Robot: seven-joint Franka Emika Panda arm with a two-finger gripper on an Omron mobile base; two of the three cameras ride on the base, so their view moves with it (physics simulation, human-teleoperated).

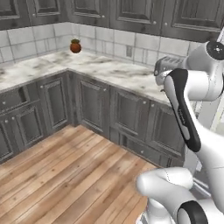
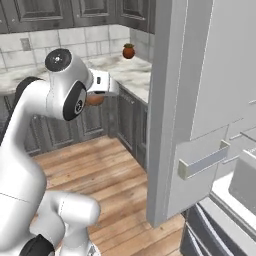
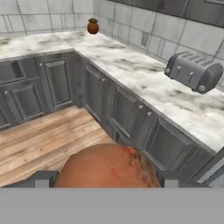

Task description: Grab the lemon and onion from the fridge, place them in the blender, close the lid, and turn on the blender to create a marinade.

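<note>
Between the fingers (image 3: 107,181) sits the onion (image 3: 107,168), grasped on both sides and carried above the wooden floor (image 3: 48,135), beside the dark cabinets. Behind it, a toaster (image 3: 193,71) rests on the marble desk (image 3: 131,70). At right stands the fridge (image 2: 200,100).

Even, soft, shadowless rendered light; mild blur in all three views. The onion (image 3: 107,166) at the gripper (image 3: 105,178) looks softest, with no glare.
</note>
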